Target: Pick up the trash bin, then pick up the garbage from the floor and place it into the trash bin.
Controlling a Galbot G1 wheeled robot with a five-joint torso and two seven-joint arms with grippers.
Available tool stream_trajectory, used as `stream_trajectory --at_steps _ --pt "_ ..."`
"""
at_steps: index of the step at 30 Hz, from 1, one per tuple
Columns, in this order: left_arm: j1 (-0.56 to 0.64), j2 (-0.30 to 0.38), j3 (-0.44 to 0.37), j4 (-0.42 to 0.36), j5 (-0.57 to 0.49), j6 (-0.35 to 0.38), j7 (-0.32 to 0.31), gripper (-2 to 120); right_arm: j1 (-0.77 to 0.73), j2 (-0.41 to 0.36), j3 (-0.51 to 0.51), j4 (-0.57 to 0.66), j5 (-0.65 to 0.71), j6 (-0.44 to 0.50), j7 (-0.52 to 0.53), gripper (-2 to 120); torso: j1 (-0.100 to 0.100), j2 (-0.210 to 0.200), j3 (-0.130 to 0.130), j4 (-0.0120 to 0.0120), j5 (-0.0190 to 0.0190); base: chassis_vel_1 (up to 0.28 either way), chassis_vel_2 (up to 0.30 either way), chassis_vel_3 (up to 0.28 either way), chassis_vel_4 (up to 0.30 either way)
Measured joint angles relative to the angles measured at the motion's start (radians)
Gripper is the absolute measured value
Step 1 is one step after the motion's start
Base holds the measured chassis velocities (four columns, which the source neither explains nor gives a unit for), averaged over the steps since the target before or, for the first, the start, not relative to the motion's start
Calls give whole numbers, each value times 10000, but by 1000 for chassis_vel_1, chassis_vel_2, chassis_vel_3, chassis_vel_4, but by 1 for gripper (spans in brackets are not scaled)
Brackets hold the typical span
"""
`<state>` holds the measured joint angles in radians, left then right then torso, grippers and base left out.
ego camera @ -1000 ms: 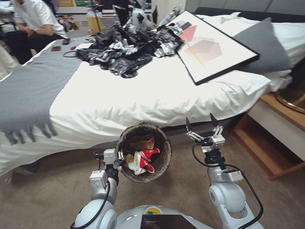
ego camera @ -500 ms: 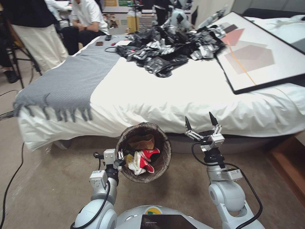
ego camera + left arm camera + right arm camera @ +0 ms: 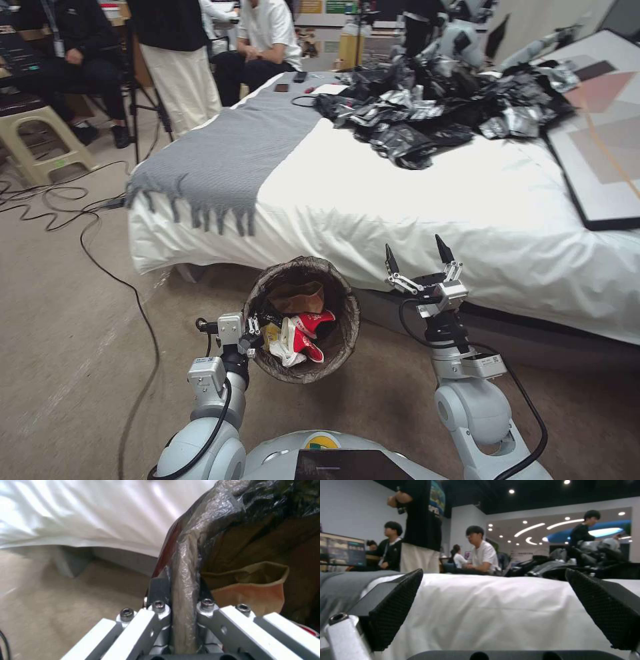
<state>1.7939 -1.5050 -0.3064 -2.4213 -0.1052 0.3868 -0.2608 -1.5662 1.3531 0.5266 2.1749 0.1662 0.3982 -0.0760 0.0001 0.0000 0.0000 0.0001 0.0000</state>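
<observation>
Left gripper (image 3: pixel 255 328) pinching the trash bin (image 3: pixel 341 340) by its near-left rim, garbage (image 3: pixel 298 333) inside, beside the bed's (image 3: pixel 413 220) side edge. Right gripper (image 3: pixel 415 257) spread wide, empty, raised alongside.

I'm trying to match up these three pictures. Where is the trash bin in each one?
Head view: the bin is low in the middle, its rim clamped by the left hand.
Left wrist view: the bin's bagged rim runs up between the hand's fingers.
Right wrist view: between the open right hand's fingers there is bed, not bin.
Shared landmark: the white bed.
</observation>
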Motion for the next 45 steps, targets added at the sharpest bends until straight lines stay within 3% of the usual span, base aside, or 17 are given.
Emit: stream_trajectory --at_steps 45 --pt "0 0 0 0 0 0 0 2 74 -7 30 -53 -8 -29 -46 100 0 0 0 -2 0 125 125 123 128"
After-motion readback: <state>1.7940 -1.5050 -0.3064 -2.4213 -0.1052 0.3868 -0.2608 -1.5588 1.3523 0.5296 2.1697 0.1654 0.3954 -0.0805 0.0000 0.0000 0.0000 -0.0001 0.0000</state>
